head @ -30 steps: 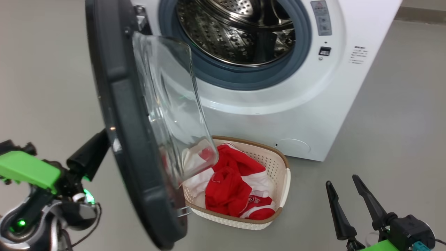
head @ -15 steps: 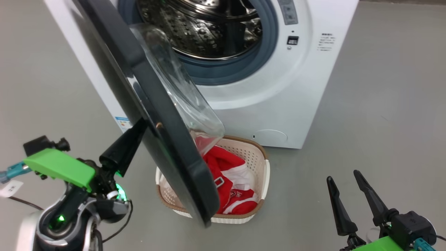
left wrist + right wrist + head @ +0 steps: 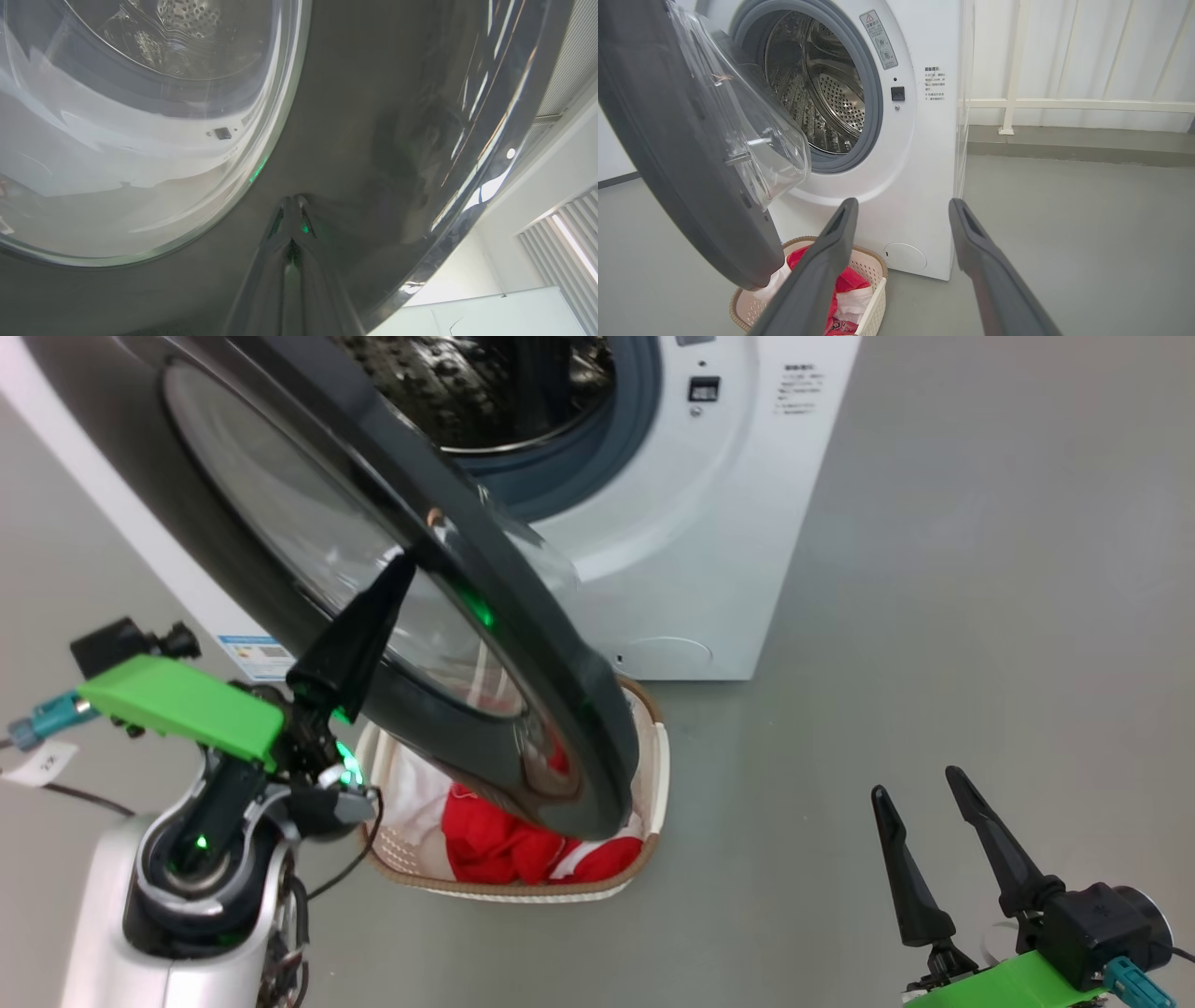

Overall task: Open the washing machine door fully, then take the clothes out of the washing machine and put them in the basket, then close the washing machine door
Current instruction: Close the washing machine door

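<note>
The washing machine [image 3: 728, 569] [image 3: 924, 163] stands with its steel drum [image 3: 822, 93] bare. Its door [image 3: 523, 644] [image 3: 668, 140] hangs partly swung in over the basket [image 3: 659, 756] [image 3: 873, 280]. Red and white clothes [image 3: 495, 845] [image 3: 845, 284] lie in the basket, partly hidden by the door. My left gripper [image 3: 401, 565] [image 3: 292, 200] is shut, its tip touching the door's glossy black outer rim [image 3: 373, 116] beside the glass [image 3: 140, 116]. My right gripper [image 3: 915, 784] [image 3: 902, 205] stands open and holds nothing, low at the right, apart from the machine.
Grey floor [image 3: 980, 616] stretches to the right of the machine. A white railing [image 3: 1064, 105] and a low step [image 3: 1064, 144] run along the back wall. A small blue label [image 3: 252, 653] sits low on the machine's side.
The door has swung from nearly edge-on toward the machine's opening, with my shut left gripper staying against its outer face. The head view has shifted. The right gripper has moved a little.
</note>
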### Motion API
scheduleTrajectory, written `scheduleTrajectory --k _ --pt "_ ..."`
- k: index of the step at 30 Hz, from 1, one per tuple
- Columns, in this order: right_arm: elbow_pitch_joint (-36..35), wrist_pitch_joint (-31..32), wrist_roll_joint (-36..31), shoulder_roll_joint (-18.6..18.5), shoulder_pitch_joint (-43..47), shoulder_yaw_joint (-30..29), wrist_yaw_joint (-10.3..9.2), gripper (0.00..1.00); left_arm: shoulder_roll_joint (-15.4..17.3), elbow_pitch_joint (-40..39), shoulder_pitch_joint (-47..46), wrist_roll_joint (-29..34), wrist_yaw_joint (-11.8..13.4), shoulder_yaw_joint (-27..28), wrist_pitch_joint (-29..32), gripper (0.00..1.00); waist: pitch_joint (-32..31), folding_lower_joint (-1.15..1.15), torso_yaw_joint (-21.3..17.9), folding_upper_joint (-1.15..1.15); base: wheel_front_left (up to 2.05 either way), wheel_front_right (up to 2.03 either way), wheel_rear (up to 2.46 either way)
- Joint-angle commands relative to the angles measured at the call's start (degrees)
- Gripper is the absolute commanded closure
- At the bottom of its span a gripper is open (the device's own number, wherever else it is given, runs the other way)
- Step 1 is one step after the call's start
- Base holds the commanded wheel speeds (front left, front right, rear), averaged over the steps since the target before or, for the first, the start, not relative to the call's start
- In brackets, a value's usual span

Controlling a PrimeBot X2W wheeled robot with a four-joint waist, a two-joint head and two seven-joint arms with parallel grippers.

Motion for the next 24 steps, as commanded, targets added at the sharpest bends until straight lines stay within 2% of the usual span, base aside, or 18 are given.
scheduleTrajectory --k 1,15,24 --pt "-1.58 -0.37 -0.51 -0.73 -1.88 1.23 0.36 0.00 0.62 -0.36 -3.29 -0.49 -1.61 0.82 -0.72 1.00 1.86 0.00 -2.09 0.00 0.00 0.00 0.00" --pt "-2.46 -0.37 -1.88 -0.73 -2.89 1.63 0.36 0.00 0.62 5.30 -12.11 -2.32 -5.42 -2.53 -4.19 1.00 6.98 0.00 -5.60 0.00 0.00 0.00 0.00" --pt "-2.87 -0.37 -1.81 -0.73 -3.94 1.85 0.36 0.00 0.62 10.65 -18.46 -1.96 -7.48 -2.44 -5.22 1.00 9.71 0.00 -6.85 0.00 0.00 0.00 0.00"
